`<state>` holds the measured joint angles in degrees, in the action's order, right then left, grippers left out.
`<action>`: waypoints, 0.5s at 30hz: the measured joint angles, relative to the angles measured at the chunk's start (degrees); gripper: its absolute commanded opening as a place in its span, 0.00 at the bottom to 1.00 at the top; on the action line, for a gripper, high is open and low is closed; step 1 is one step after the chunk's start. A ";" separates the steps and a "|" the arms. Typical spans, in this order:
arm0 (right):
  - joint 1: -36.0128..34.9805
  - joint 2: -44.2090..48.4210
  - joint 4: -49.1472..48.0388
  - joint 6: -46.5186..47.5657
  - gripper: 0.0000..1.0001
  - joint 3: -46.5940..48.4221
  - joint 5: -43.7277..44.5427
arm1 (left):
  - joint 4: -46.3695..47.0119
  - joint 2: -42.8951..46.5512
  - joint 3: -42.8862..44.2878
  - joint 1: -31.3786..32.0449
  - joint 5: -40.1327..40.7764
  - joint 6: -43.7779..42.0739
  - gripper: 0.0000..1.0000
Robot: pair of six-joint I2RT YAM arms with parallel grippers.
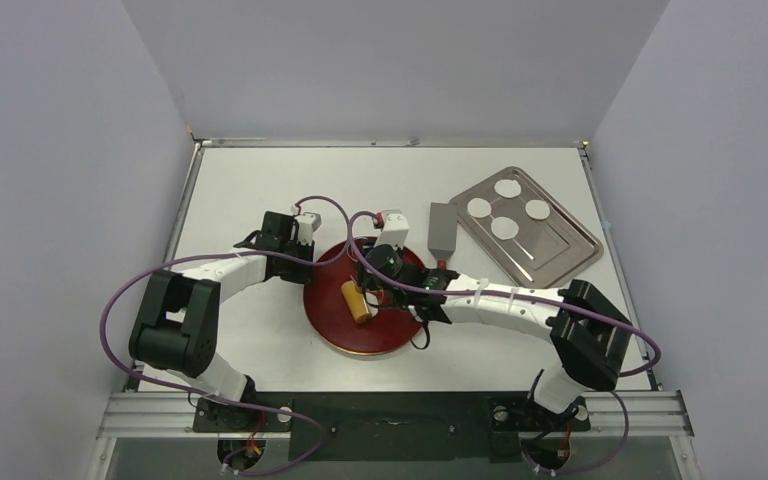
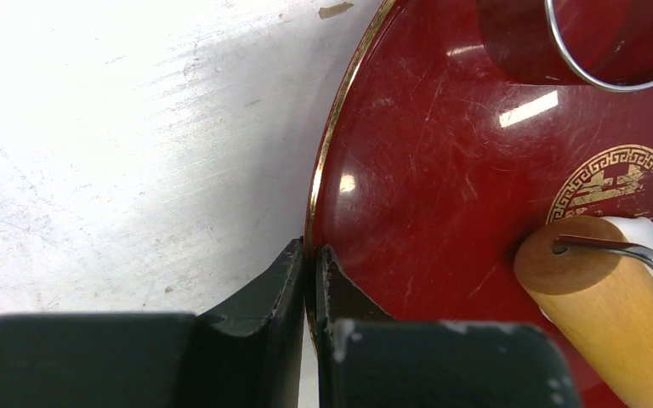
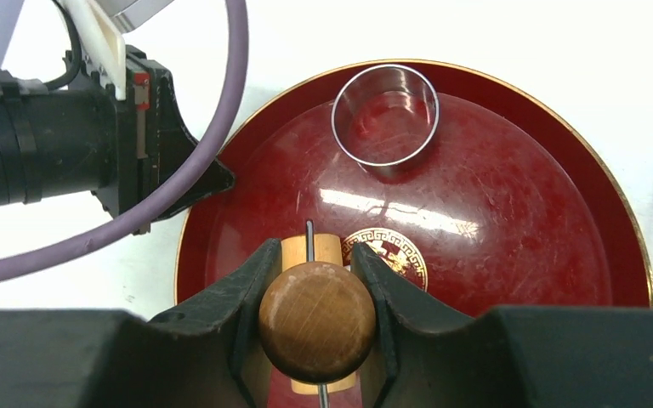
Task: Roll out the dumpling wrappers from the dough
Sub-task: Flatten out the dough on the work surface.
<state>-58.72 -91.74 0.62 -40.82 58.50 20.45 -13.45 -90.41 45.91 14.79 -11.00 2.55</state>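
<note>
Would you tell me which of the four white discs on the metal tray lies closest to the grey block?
The leftmost dumpling wrapper on the tray; the other three sit farther right, away from the grey block.

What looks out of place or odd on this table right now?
Little stands out. A small brown scrap lies on the table just off the rim of the red plate, and the metal tray sits askew to the table's edges. Nothing looks spilled or broken.
</note>
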 measured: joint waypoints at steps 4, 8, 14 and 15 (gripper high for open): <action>-3.10 -0.39 3.30 0.76 0.00 1.70 5.60 | -0.02 0.00 -0.02 0.00 -0.15 0.00 0.00; -4.55 -1.90 4.61 0.17 0.00 3.15 9.81 | -0.02 0.00 -0.02 0.00 -0.17 0.00 0.00; -4.11 -2.10 4.59 -2.49 0.00 2.56 11.67 | 0.00 0.00 -0.02 0.00 -0.17 0.00 0.00; -3.82 -2.10 4.42 -2.86 0.00 2.34 11.67 | -0.02 0.00 -0.04 0.00 -0.15 0.00 0.00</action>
<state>-62.54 -93.84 5.04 -43.68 60.84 32.12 -13.47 -90.41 45.87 14.79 -11.16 2.55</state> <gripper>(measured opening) 0.298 0.040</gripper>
